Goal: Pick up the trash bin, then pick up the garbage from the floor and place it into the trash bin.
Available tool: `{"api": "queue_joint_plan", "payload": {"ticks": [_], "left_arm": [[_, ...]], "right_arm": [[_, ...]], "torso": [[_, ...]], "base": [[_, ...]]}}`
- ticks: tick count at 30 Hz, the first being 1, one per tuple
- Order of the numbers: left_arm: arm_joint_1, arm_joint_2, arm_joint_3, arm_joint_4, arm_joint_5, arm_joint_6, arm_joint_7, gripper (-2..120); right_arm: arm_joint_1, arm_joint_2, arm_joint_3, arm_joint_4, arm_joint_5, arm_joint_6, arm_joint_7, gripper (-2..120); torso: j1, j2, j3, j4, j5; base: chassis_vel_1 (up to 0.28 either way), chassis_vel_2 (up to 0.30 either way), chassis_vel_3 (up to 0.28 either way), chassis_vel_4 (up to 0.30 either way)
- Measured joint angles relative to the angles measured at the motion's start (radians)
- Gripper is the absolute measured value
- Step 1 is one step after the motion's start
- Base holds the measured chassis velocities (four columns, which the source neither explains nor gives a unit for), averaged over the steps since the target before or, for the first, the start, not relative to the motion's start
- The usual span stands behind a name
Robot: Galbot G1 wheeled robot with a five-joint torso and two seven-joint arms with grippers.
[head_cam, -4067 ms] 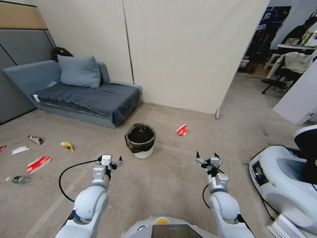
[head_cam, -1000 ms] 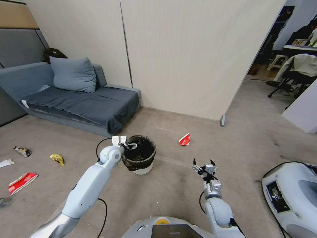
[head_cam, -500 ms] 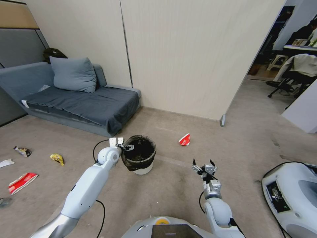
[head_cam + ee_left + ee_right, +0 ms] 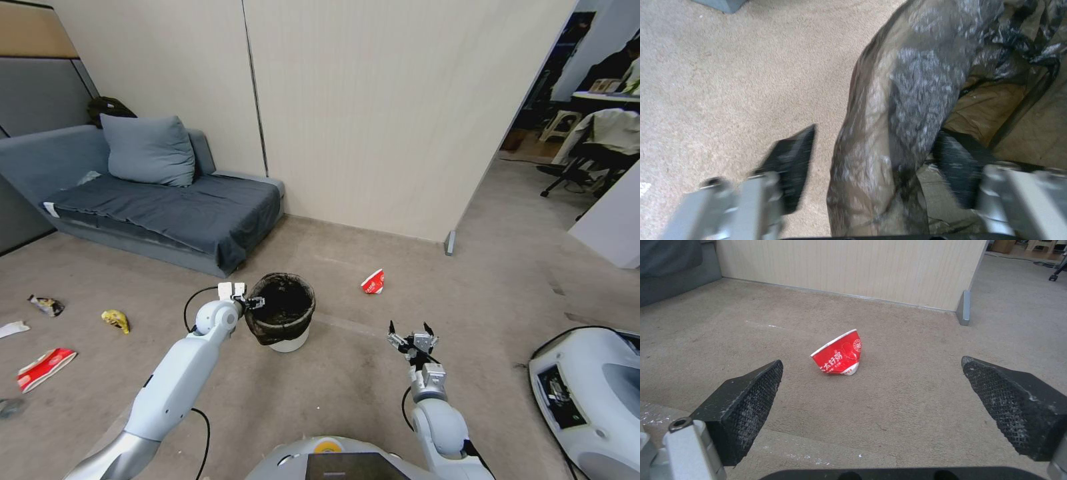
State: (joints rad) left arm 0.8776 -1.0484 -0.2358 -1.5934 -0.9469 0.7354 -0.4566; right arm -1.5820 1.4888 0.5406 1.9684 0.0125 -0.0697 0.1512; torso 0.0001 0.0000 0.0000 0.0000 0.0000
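Note:
The trash bin (image 4: 288, 341) is white, with a black liner (image 4: 902, 100) folded over its rim, and it stands on the carpet in front of me. My left gripper (image 4: 254, 301) is open at the bin's left rim. In the left wrist view (image 4: 876, 163) one finger is outside the liner and the other inside. A red-and-white carton (image 4: 374, 282) (image 4: 838, 355) lies right of the bin, ahead of my open right gripper (image 4: 410, 335) (image 4: 871, 361). More garbage lies far left: a yellow wrapper (image 4: 116, 320), a flattened carton (image 4: 45, 368), a tissue (image 4: 13, 328).
A grey sofa (image 4: 167, 207) stands behind the bin on the left, against a beige wall (image 4: 373, 120). A white machine (image 4: 590, 393) sits on the floor at my right. A doorway at the right rear opens onto an office chair (image 4: 600, 143).
My left arm has reached out and down to the bin's rim. Over the last second its gripper shifted slightly left along the rim. The right arm is unchanged.

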Motion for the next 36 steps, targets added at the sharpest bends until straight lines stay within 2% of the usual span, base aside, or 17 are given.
{"api": "queue_joint_plan", "payload": {"ticks": [1, 4, 8, 9, 10, 13, 16, 29, 30, 36], "left_arm": [[0.0, 0.0, 0.0, 0.0, 0.0, 0.0, 0.0, 61], [0.012, 0.0, -0.005, -0.003, -0.001, 0.0, 0.002, 44], [0.014, 0.0, -0.008, -0.005, -0.001, 0.0, 0.003, 37], [0.015, 0.0, -0.008, -0.006, -0.002, 0.0, 0.003, 28], [0.015, 0.0, -0.008, -0.006, -0.002, 0.0, 0.003, 28], [0.015, 0.001, -0.011, -0.007, -0.006, 0.0, 0.003, 11], [0.015, 0.001, -0.012, -0.008, -0.007, 0.0, 0.003, 6], [0.022, -0.014, -0.016, 0.004, -0.008, -0.002, 0.0, 5], [0.025, -0.015, -0.016, 0.006, -0.008, -0.002, -0.001, 2], [0.034, -0.011, -0.034, -0.05, 0.004, 0.0, -0.009, 1]], "right_arm": [[0.0, 0.0, 0.0, 0.0, 0.0, 0.0, 0.0, 100], [-0.002, -0.001, 0.001, 0.0, 0.0, 0.0, 0.002, 100], [-0.002, -0.002, 0.001, 0.0, 0.0, 0.0, 0.002, 100], [-0.002, -0.002, 0.001, 0.0, 0.0, 0.0, 0.003, 100], [-0.002, -0.002, 0.001, 0.0, 0.0, 0.0, 0.003, 100], [-0.001, -0.002, 0.001, 0.002, -0.001, -0.001, 0.004, 100], [-0.001, -0.002, 0.001, 0.002, -0.001, -0.001, 0.004, 100], [0.0, -0.002, 0.003, 0.001, -0.002, -0.001, 0.005, 100], [0.0, -0.003, 0.003, 0.0, -0.003, -0.001, 0.005, 100], [0.002, -0.003, 0.003, -0.001, -0.005, 0.0, 0.005, 100]], "torso": [[0.0, 0.0, 0.0, 0.0, 0.0], [0.0, 0.0, 0.0, 0.0, 0.0], [0.0, 0.0, 0.0, 0.0, 0.0], [0.0, 0.0, 0.0, 0.0, 0.0], [0.0, 0.0, 0.0, 0.0, 0.0], [0.0, 0.0, 0.0, -0.0001, 0.0], [0.0, 0.0, 0.0, -0.0001, 0.0], [0.0, 0.0, 0.0, 0.0001, 0.0003], [0.0, 0.0, 0.0, -0.0002, 0.0], [0.0, 0.0, 0.0, -0.0001, -0.0001]], "base": [[0.0, 0.0, 0.0, 0.0], [0.0, 0.0, 0.0, 0.0], [0.0, 0.0, 0.0, 0.0], [0.0, 0.0, 0.0, 0.0], [0.0, 0.0, 0.0, 0.0], [0.0, 0.0, 0.0, 0.0], [0.0, 0.0, 0.0, 0.0], [0.0, 0.0, 0.0, 0.0], [0.0, 0.0, 0.0, 0.0], [0.0, 0.0, 0.0, 0.0]]}}
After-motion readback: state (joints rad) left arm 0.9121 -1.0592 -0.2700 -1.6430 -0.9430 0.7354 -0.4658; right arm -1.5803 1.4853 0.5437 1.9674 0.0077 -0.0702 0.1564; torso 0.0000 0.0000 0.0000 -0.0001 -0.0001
